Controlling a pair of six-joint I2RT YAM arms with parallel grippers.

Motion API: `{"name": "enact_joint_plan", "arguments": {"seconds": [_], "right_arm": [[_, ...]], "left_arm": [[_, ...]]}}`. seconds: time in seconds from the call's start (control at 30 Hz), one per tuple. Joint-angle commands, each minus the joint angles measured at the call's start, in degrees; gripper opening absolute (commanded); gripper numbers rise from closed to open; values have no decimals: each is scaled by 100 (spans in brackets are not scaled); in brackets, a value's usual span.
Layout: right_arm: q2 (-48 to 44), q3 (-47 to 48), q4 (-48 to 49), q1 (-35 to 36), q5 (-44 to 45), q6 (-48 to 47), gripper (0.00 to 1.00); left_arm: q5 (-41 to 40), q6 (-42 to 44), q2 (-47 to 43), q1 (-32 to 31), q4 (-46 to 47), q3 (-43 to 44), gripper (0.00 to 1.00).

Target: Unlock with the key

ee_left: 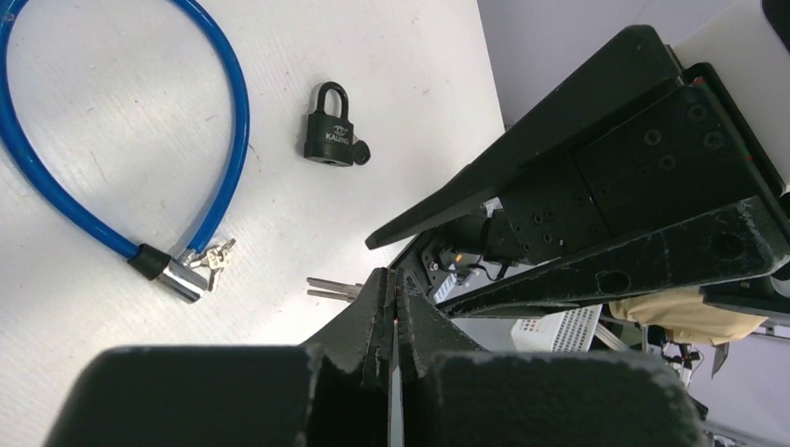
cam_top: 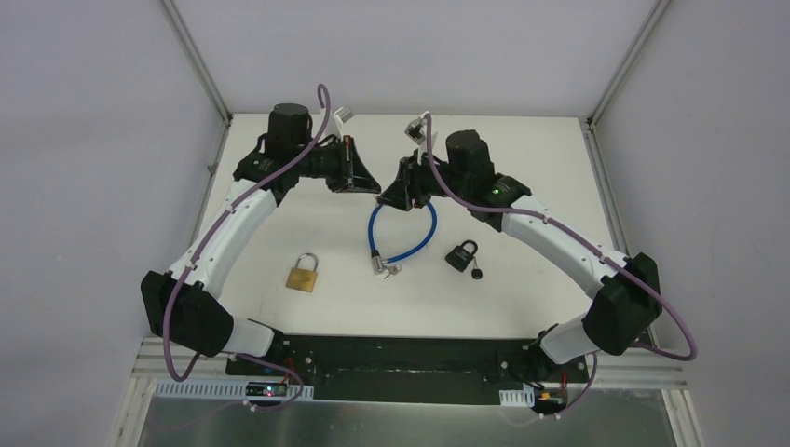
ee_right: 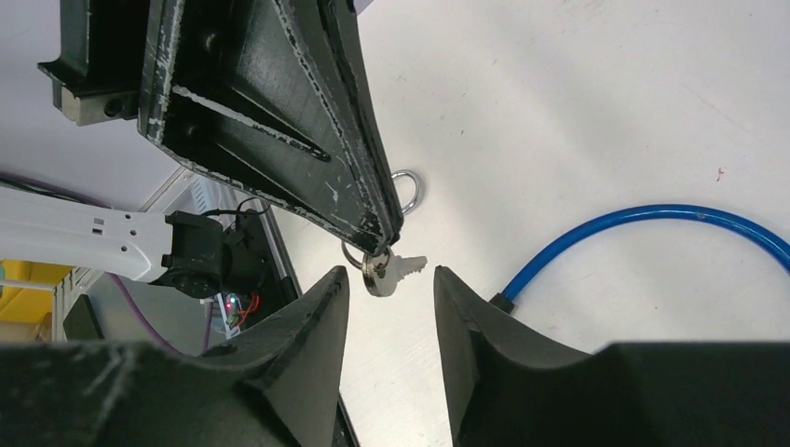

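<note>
A small silver key is pinched between the pressed-together fingers of the left gripper, with its blade sticking out past the tips. The right gripper is held spread, one finger on each side of the key, and neither is seen touching it. Both grippers are raised over the white desk, near the far bend of a blue looped cable lock. A brass padlock is laid to the cable's left and a black padlock to its right, both well apart from the key.
</note>
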Motion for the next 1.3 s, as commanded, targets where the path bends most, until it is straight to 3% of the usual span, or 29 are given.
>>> {"name": "enact_joint_plan", "arguments": {"seconds": [0.0, 0.57, 0.83, 0.93, 1.07, 1.17, 1.27], "right_arm": [[-72, 113, 365, -48, 8, 105, 43], [272, 291, 402, -28, -378, -89, 40], [181, 313, 673, -28, -235, 108, 0], [141, 215, 873, -41, -242, 295, 0], [37, -117, 1533, -130, -366, 816, 0], [-63, -455, 2281, -238, -405, 1621, 0], [-193, -767, 3076, -352, -147, 2467, 0]], "left_arm": [[-33, -126, -28, 28, 3, 247, 0], [148, -279, 70, 28, 10, 414, 0], [154, -303, 14, 28, 2, 365, 0], [43, -323, -57, 45, 6, 344, 15], [-492, -392, -317, 125, 35, 203, 66], [-1153, -588, -648, 204, 140, -74, 83], [-1681, -890, -1079, 230, 552, -551, 92]]}}
